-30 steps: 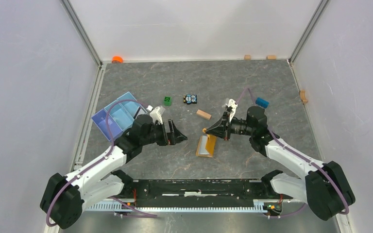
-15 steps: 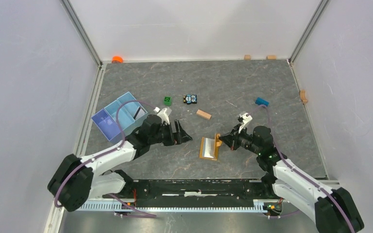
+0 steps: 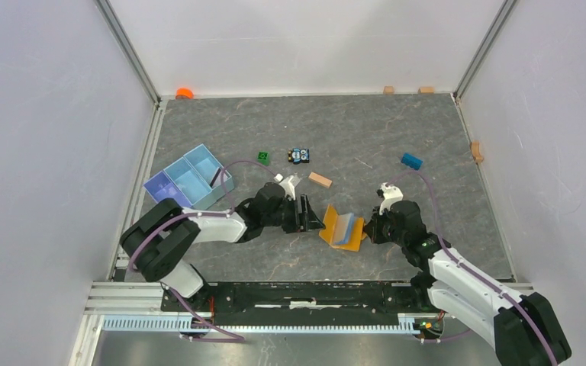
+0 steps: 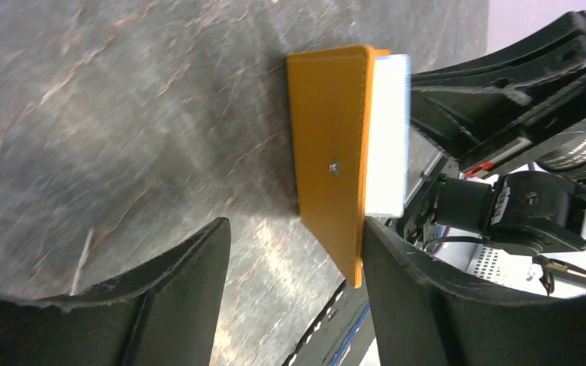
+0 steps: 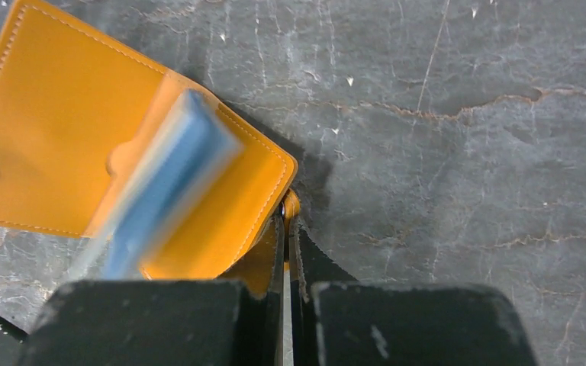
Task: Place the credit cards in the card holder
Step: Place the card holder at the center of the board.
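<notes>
At centre: wallet (image 3: 341, 229) propped half-open, blue card (image 5: 169, 179) inside (blurry, maybe tilted).
My R gripper (image 5: 286, 225): pinching wallet's edge.
My L gripper (image 3: 314, 219): wide, just beside wallet.

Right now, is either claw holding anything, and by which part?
The right claw pinches the card holder by the edge of one flap; the left claw is open, holding nothing.

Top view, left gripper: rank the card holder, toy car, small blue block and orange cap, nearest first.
From the left gripper:
1. card holder, just to its right.
2. toy car, farther back.
3. small blue block, back right.
4. orange cap, far back-left corner.
</notes>
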Motion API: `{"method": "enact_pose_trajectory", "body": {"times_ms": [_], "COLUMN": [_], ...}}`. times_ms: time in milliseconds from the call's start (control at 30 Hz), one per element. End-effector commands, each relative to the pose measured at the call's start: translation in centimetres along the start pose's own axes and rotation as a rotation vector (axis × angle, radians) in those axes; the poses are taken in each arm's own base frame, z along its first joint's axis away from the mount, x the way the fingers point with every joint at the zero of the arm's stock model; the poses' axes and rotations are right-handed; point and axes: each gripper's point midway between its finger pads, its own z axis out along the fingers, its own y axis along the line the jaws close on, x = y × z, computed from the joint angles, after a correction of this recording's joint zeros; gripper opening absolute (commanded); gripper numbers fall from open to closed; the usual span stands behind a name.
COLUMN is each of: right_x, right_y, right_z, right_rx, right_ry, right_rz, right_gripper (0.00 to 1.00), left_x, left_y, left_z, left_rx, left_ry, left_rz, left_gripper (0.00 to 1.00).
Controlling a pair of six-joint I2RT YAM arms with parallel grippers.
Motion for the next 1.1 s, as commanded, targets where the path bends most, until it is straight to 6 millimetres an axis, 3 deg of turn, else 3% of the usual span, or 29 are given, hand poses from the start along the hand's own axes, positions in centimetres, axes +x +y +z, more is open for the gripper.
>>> {"method": "enact_pose_trajectory", "body": {"times_ms": [0, 67, 167, 300, 433, 567, 767, 833, 1067], "right_x": [-1.1, -1.1, -1.1, -1.9, -4.4, -7.5, -10.3, -9.8, -4.1], "right_y": [-0.5, -0.5, -0.6, -1.1, -1.4, 1.3, 6.6, 7.6, 7.0], "right_z": [-0.1, -0.1, 0.0, -0.2, -1.4, -2.7, -4.2, -3.9, -1.0], "right_rx": [0.046, 0.047, 0.050, 0.102, 0.166, 0.056, -0.209, -0.273, -0.299], "right_ry": [-0.008, -0.002, 0.004, 0.012, -0.004, -0.093, -0.190, -0.171, -0.022], "right_rz": [-0.006, -0.013, -0.014, -0.011, -0.011, 0.012, 0.077, 0.110, 0.223], "right_gripper": [0.00, 0.00, 0.00, 0.02, 0.37, 0.53, 0.49, 0.47, 0.43], "left_x": [-2.1, -2.2, -2.0, -1.5, -1.6, -1.9, -2.1, -2.2, -1.6], "left_y": [-3.6, -3.9, -3.8, -3.1, -2.6, -2.6, -2.6, -2.5, -1.6], "left_z": [1.1, 1.3, 1.7, 2.1, 1.4, 0.6, -0.5, -0.6, -0.6], "left_rx": [0.131, 0.143, 0.139, 0.122, 0.098, 0.083, 0.065, 0.054, 0.027], "left_ry": [-0.055, -0.058, -0.045, -0.023, -0.055, -0.104, -0.158, -0.165, -0.152], "left_rz": [0.000, 0.003, 0.009, 0.001, -0.004, -0.013, -0.022, -0.021, -0.031], "left_gripper": [0.67, 0.66, 0.56, 0.33, 0.10, 0.02, 0.02, 0.02, 0.02]}}
